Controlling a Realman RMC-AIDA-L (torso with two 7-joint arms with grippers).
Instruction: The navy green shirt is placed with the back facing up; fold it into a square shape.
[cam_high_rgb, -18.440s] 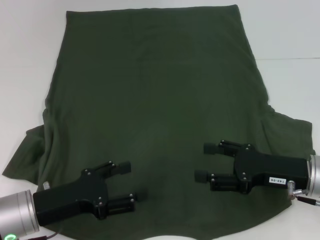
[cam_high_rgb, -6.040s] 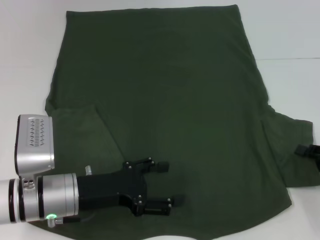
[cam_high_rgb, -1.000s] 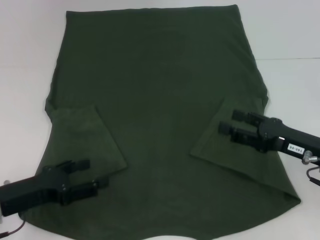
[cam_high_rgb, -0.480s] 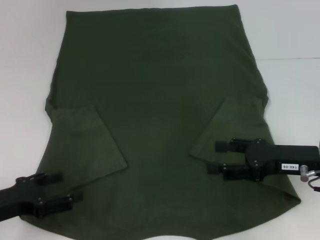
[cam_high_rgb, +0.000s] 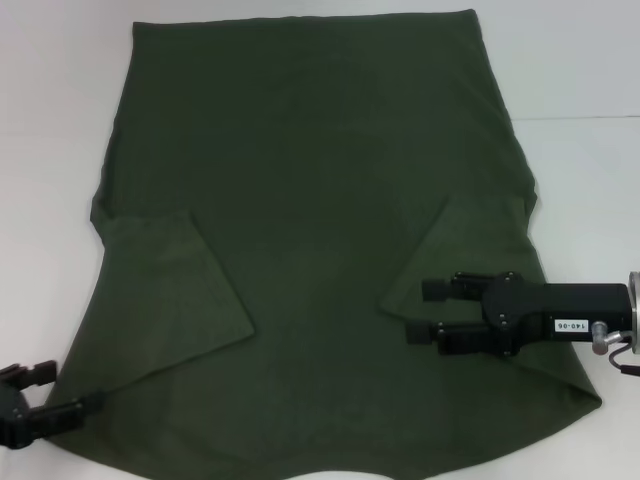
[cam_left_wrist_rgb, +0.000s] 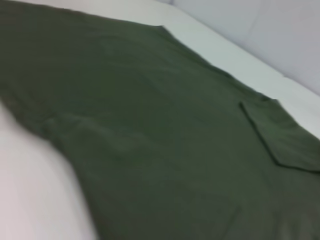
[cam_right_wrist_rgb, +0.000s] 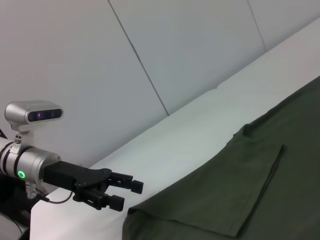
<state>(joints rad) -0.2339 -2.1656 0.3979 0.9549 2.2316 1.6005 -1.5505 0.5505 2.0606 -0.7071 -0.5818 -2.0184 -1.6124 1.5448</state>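
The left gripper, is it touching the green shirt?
Apart. In the right wrist view the left gripper, open, hangs in the air beside the navy green shirt.

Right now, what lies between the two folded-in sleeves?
In the head view, only smooth shirt back separates the left sleeve flap from the right one.

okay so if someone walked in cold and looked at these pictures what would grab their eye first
The navy green shirt would: it lies spread back-up over nearly the whole white table, with both sleeves folded in as flaps over its body, one on each side. Next, the right gripper, open, hovers over the right sleeve flap, while the left gripper, also open, sits at the shirt's near left corner.
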